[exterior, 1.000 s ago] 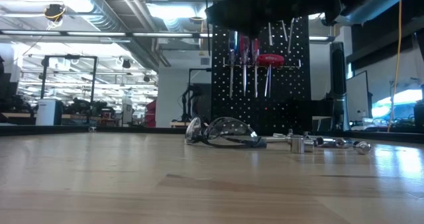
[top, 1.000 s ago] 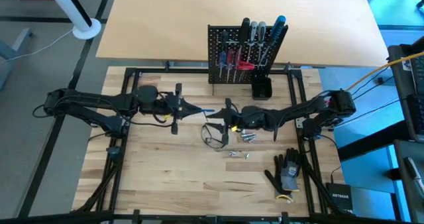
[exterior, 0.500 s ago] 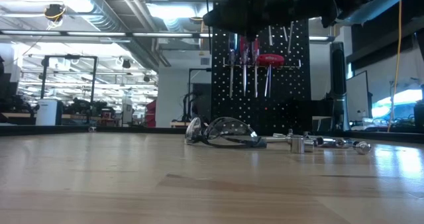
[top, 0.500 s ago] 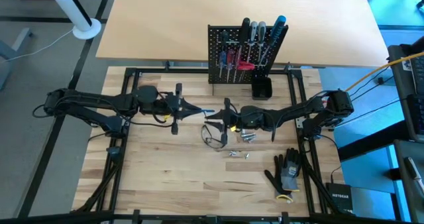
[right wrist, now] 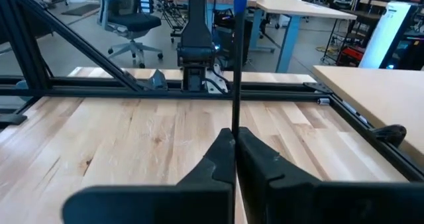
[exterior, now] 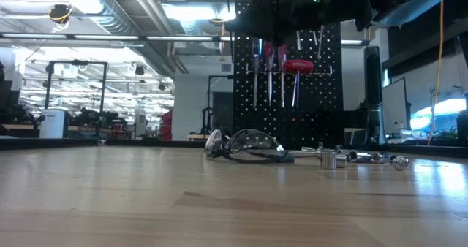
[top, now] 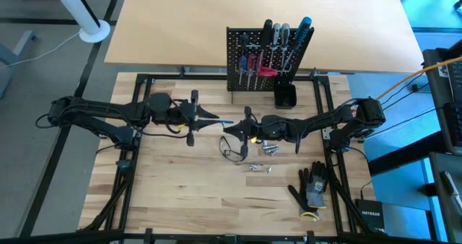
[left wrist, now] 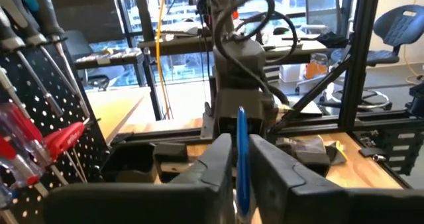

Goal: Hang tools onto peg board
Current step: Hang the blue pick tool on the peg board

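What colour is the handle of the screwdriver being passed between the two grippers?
Blue. The screwdriver handle shows best in the left wrist view, between that gripper's fingers.

peg board [top: 261, 60] behind | glasses [top: 232, 147] centre | gloves [top: 312, 186] right-front

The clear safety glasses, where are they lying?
In the high view the clear safety glasses lie mid-table, left of the small metal sockets, just below the right hand.

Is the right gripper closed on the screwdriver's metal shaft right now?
Yes, in the right wrist view the right gripper is pinched shut on the thin shaft of the blue-handled screwdriver.
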